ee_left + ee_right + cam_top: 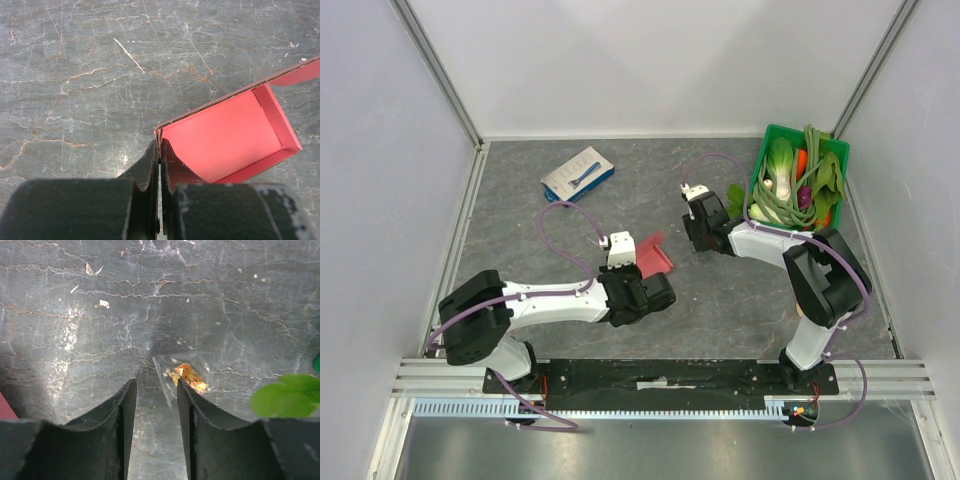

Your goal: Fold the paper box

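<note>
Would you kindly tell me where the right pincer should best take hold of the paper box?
Probably the raised flap on the paper box, approached from the right: it stands free, thin enough to pinch, opposite the corner the left pincer clamps.

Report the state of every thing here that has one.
paper box: partly folded, walls up, one flap open
left tool: shut on the paper box's edge
right tool: open, nothing between its jaws
white-and-blue box: closed, lying flat
green basket: full of vegetables
small clear bag: lying flat, not gripped
</note>
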Motion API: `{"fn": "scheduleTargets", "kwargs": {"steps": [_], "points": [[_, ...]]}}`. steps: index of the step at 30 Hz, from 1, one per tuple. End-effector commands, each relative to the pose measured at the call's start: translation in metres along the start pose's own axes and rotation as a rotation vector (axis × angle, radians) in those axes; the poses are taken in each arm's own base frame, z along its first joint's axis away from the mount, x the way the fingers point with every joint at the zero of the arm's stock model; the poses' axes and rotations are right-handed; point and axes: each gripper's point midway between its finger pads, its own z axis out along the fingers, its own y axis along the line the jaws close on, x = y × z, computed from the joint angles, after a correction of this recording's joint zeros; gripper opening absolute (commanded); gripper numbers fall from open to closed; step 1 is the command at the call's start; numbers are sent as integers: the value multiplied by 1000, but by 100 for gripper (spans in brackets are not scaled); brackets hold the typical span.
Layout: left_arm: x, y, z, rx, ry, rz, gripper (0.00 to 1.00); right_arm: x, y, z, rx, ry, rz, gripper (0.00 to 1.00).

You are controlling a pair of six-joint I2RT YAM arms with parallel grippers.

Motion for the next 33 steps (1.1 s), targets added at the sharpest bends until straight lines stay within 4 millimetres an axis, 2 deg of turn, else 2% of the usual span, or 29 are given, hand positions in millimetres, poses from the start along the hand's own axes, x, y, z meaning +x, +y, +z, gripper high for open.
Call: {"fn": "scheduleTargets", "kwargs": {"steps": [1, 4, 7, 8, 9, 11, 13, 14, 15, 17, 18, 19, 20, 22, 24, 28, 29, 31, 32, 33], "points": [[-16, 3, 4, -6, -43, -41, 2, -22, 5, 10, -3, -62, -8, 42], [-15, 2, 7, 16, -31, -65, 2, -18, 6, 15, 4, -55, -10, 35], [-11, 6, 10, 44, -20, -37, 2, -17, 2, 14, 29, -59, -3, 18], [-15, 1, 10, 65, -27, -65, 2, -17, -3, 11, 58, -61, 1, 5], [-15, 1, 10, 74, -25, -65, 2, -21, -4, 4, 64, -73, 10, 0], [-17, 1, 10, 85, -29, -67, 2, -17, -5, -8, 63, -65, 40, 0], [-16, 3, 11, 90, -20, -67, 2, -25, 1, -30, 7, -100, 100, 0], [-17, 2, 11, 95, -20, -75, 2, -26, 8, -38, -35, -110, 122, 0], [-15, 3, 12, 100, -13, -77, 2, -26, 25, -56, -144, -131, 139, 0], [-14, 5, 14, 112, -11, -68, 2, -34, 50, -75, -270, -181, 208, 0], [-17, -1, 15, 137, -15, -94, 2, -33, 72, -93, -373, -199, 209, 0], [-14, 1, 17, 148, -18, -60, 2, -41, 83, -102, -422, -236, 236, 0], [-15, 0, 17, 158, -22, -61, 2, -37, 94, -108, -465, -222, 284, 0], [-16, 0, 19, 162, -28, -56, 2, -48, 121, -128, -561, -276, 296, 0], [-16, 1, 21, 161, -26, -47, 2, -46, 142, -135, -609, -269, 303, 0], [-13, 3, 25, 166, -13, -43, 2, -55, 162, -130, -635, -316, 287, 0], [-13, 2, 25, 174, -14, -44, 2, -58, 165, -127, -633, -320, 282, 6], [-10, 0, 25, 201, -9, -24, 2, -49, 169, -116, -628, -278, 223, 25], [-10, 0, 25, 207, -10, -22, 2, -52, 163, -115, -587, -281, 213, 37], [-9, 0, 25, 214, -6, -12, 2, -53, 155, -123, -571, -299, 205, 45]]}}
